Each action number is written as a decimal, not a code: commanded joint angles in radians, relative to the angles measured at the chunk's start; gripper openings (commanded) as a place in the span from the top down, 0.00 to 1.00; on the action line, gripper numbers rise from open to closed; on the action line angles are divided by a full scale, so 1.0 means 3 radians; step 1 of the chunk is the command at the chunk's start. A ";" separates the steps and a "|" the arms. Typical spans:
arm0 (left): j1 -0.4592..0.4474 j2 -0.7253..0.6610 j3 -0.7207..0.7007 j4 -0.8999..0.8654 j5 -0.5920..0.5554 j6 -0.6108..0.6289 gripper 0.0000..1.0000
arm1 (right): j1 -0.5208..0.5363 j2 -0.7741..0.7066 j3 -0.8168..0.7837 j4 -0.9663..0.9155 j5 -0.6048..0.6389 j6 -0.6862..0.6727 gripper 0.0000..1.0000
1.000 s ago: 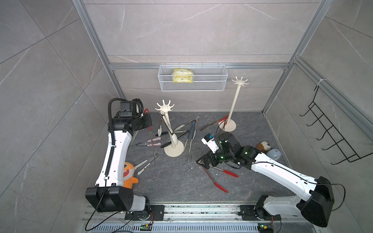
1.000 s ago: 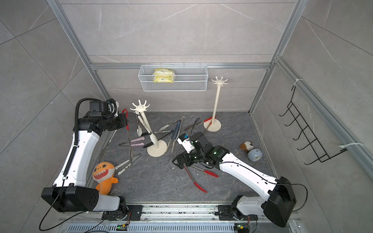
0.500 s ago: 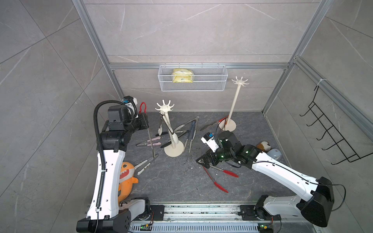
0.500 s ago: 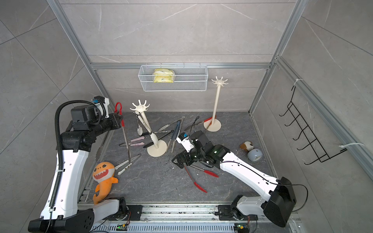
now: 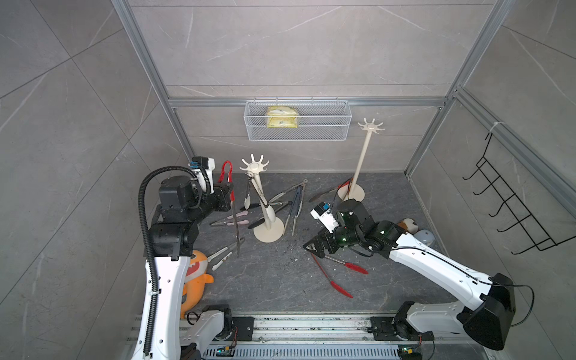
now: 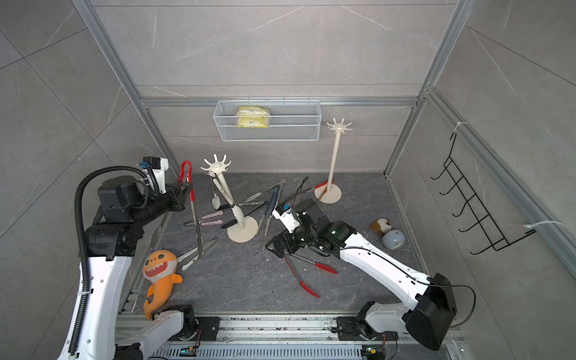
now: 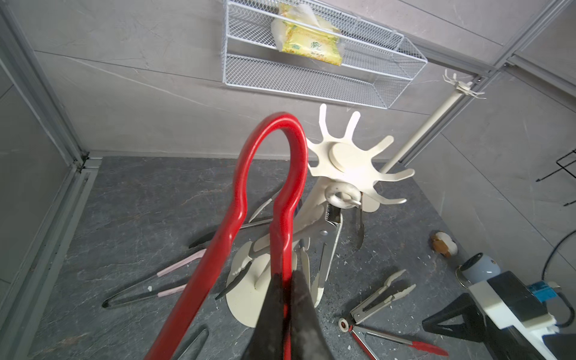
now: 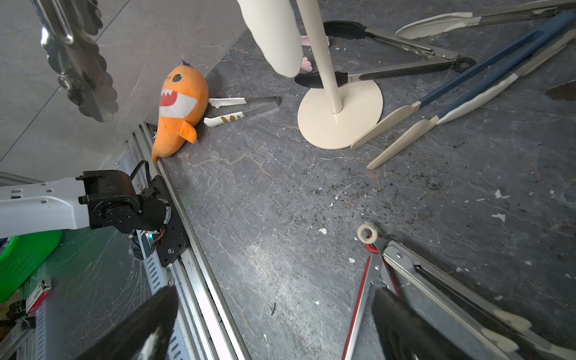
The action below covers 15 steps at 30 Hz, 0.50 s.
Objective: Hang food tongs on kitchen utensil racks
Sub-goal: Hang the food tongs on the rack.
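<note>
Left end effector [image 7: 285,277] pinches red tongs [image 7: 280,120] upright, their loop just beside the rack [image 7: 346,156]; hooking it over a prong likely comes next. Right end effector [image 5: 312,247], spread, is held well above red-tipped tongs [image 8: 399,257].

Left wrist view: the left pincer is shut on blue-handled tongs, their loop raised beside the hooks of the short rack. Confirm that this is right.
Not quite: the colour is wrong. The left pincer is shut on red-handled tongs, not blue-handled ones, as the left wrist view shows. The rest stands: their loop is raised beside the hooks of the short rack.
</note>
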 commanded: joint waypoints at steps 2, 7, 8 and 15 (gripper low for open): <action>-0.0016 -0.0115 -0.0014 0.0314 0.0313 0.0071 1.00 | -0.0022 0.0045 0.0131 -0.0097 -0.0057 -0.0098 0.01; -0.0011 -0.0069 -0.0001 0.0322 0.0471 0.0043 1.00 | -0.0033 0.0040 0.0136 -0.0129 -0.0064 -0.0124 0.01; -0.0008 -0.0050 0.0010 0.0311 0.0493 0.0040 1.00 | -0.0034 0.0037 0.0139 -0.0133 -0.0064 -0.0132 0.01; -0.0006 0.0080 0.0091 0.0259 0.0557 0.0034 1.00 | -0.0034 0.0020 0.0136 -0.0164 -0.0069 -0.0147 0.01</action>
